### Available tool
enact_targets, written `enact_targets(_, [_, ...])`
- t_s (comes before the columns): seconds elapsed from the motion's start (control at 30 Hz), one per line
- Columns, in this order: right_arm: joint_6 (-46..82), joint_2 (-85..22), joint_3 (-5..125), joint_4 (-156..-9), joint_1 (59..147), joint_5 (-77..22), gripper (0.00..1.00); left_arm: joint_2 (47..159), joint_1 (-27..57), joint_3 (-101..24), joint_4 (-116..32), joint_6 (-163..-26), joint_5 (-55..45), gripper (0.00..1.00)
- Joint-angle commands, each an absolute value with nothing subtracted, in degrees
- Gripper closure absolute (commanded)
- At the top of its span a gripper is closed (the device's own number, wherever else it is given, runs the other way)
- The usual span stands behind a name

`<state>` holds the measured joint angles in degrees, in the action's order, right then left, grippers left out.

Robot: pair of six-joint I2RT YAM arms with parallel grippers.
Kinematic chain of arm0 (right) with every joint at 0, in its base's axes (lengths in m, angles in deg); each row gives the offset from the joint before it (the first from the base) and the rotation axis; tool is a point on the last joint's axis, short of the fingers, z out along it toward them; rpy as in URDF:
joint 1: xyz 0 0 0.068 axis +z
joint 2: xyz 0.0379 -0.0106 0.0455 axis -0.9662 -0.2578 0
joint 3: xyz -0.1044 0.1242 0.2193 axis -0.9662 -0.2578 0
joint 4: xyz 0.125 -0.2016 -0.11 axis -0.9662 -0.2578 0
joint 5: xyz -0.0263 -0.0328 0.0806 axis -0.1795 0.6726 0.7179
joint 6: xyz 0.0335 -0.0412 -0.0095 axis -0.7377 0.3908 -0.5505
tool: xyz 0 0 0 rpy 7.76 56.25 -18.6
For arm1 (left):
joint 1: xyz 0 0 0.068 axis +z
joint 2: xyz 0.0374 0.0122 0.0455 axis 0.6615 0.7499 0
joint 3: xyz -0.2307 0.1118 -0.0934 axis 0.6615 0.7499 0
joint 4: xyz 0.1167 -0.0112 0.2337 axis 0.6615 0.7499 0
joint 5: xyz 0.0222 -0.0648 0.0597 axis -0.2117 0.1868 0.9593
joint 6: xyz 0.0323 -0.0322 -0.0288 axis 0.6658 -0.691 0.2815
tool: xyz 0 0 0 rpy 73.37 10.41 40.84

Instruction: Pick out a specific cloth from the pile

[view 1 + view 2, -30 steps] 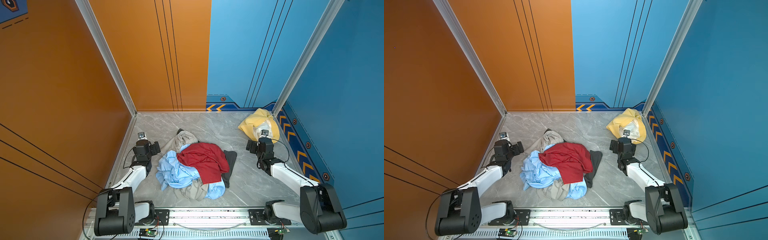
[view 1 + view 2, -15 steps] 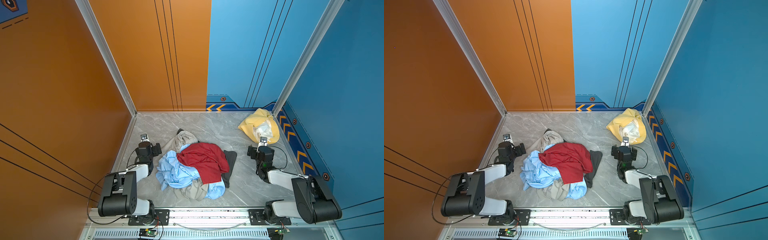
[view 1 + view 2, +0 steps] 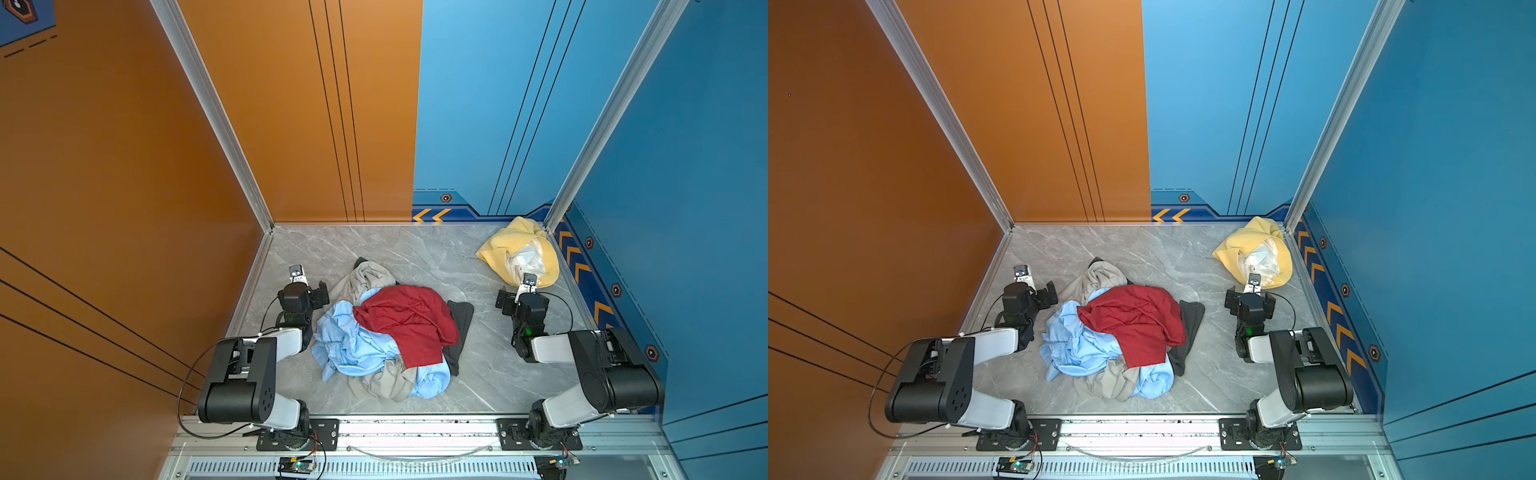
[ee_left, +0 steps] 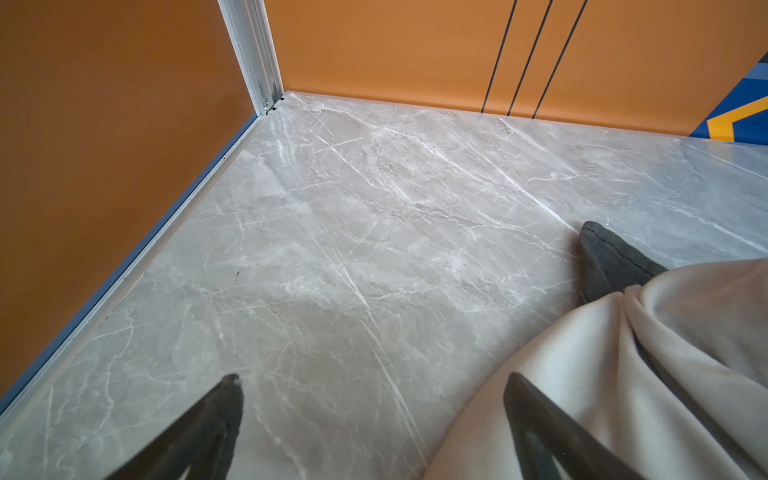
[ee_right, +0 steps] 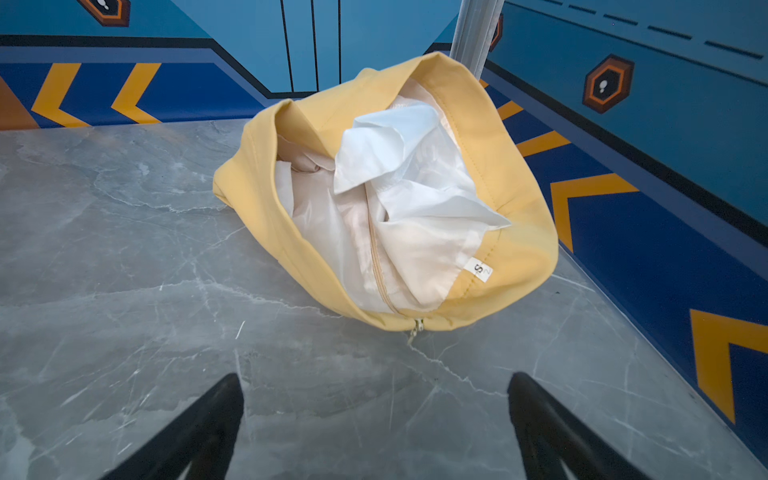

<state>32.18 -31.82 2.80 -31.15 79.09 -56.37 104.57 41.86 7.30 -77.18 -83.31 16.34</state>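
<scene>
Right gripper (image 5: 375,376) sits wide open and holds nothing, close to the yellow cloth (image 5: 523,232). That cloth lies in the far right corner, well apart from the pile (image 3: 390,328) in the middle.

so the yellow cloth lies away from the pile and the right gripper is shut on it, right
No: the right gripper is open and empty, short of the yellow cloth, as the right wrist view shows. The cloth does lie away from the pile.
</scene>
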Motion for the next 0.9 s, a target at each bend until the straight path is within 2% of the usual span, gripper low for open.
enact_targets(0.0, [30.5, -32.0, 3.7, -30.5, 78.3, -55.5, 0.0, 106.5, 39.8, 9.3, -81.5, -80.7, 20.7, 0.02])
enact_targets(0.13, [30.5, -32.1, 3.6, -30.1, 78.2, -55.4, 0.0, 109.8, 39.0, 12.0, -90.2, -79.3, 20.1, 0.02])
enact_targets(0.87, [31.9, -32.6, 3.7, -29.3, 79.0, -54.8, 0.0, 109.8, 38.6, 12.3, -91.1, -79.1, 20.6, 0.02])
